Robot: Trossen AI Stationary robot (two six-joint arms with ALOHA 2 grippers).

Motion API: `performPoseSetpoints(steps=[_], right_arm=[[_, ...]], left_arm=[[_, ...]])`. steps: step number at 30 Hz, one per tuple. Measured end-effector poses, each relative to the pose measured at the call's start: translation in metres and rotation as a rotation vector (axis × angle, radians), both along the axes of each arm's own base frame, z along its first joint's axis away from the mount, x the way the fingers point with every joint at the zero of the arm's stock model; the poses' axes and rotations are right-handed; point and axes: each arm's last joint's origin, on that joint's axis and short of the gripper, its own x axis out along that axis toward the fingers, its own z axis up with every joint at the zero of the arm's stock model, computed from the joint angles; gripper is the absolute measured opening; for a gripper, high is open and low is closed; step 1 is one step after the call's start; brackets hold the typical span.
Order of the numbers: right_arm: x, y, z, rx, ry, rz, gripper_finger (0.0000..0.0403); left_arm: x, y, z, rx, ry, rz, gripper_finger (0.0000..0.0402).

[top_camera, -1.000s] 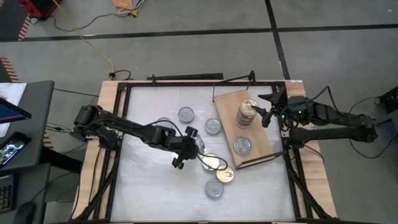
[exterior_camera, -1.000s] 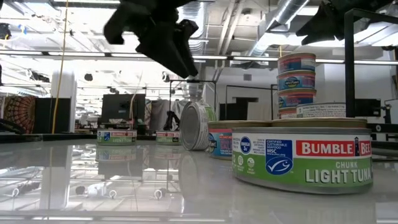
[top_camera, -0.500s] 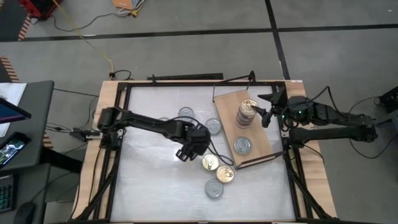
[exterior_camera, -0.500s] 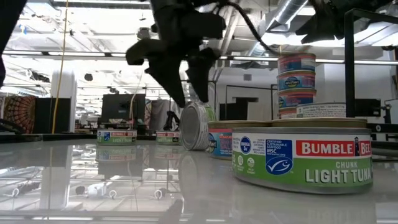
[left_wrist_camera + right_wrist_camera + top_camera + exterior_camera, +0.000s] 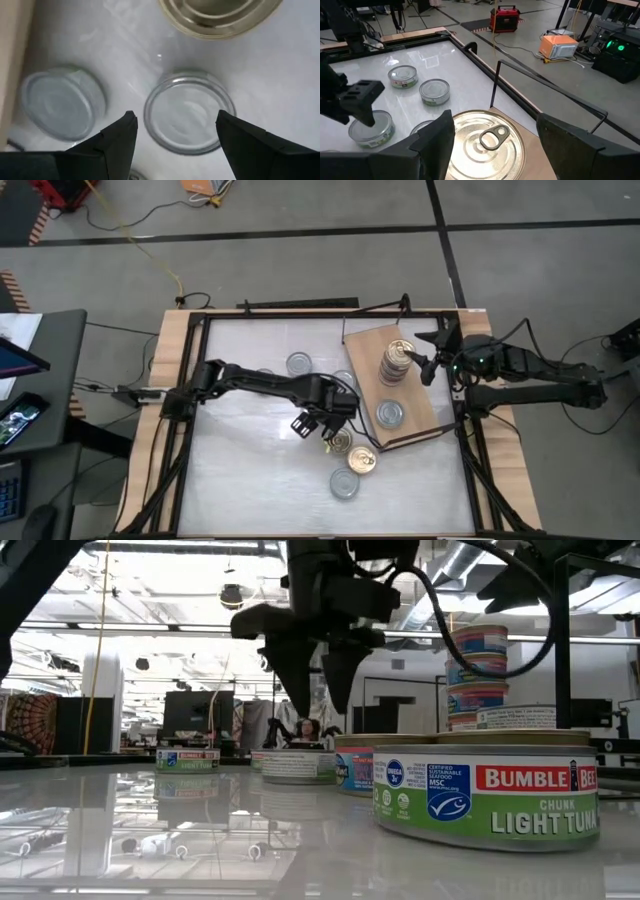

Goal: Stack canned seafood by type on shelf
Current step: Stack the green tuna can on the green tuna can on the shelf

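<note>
Shifted rightward, left pincer (image 5: pixel 175 125) hangs open over silver-lidded tin (image 5: pixel 189 117).

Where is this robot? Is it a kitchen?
Probably not a kitchen: it looks like a robot lab or workshop. Bare ceiling pipes, floor cables and a red machine surround the table of tuna tins.

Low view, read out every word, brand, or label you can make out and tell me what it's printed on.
"BUMBLE BEE" — red band on the nearest tin.
"CHUNK LIGHT TUNA" — the same tin's green band.
"CERTIFIED SUSTAINABLE SEAFOOD MSC" — blue badge on that tin.
Labels on the stacked tins on the shelf, the tin below the left gripper, and the far tin: too small to read.
</note>
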Motion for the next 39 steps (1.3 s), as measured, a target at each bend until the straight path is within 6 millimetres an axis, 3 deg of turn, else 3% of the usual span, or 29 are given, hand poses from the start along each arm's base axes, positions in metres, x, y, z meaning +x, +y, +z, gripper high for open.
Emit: performPoseSetpoints(steps=[9,16,23,32,37,39], right_arm=[[0.0,0.0,-0.001,0.001,0.009,0.0,0.0306],[0.0,0.0,-0.001,0.002,0.008,-0.001,0.0306],[0.0,0.0,-0.001,0.007,0.005,-0.002,0.0306],[0.0,0.0,-0.001,0.007,0.004,-0.003,0.0306],[0.0,0.0,-0.001,0.009,0.003,-0.003,0.0306],[0.0,0.0,-0.001,0.009,0.003,-0.003,0.0306]], left_arm=[[-0.016,-0.004,0.016,-0.057,0.03,0.18,0.0258],[-0.029,-0.023,-0.022,-0.004,0.139,0.176,0.024],[-0.037,-0.031,-0.053,0.099,0.145,0.135,0.0174],[-0.04,-0.037,-0.066,0.212,0.077,0.13,0.0074],[-0.041,-0.037,-0.068,0.189,0.075,0.173,0.0012],[-0.041,-0.037,-0.068,0.172,0.08,0.185,0.0005]])
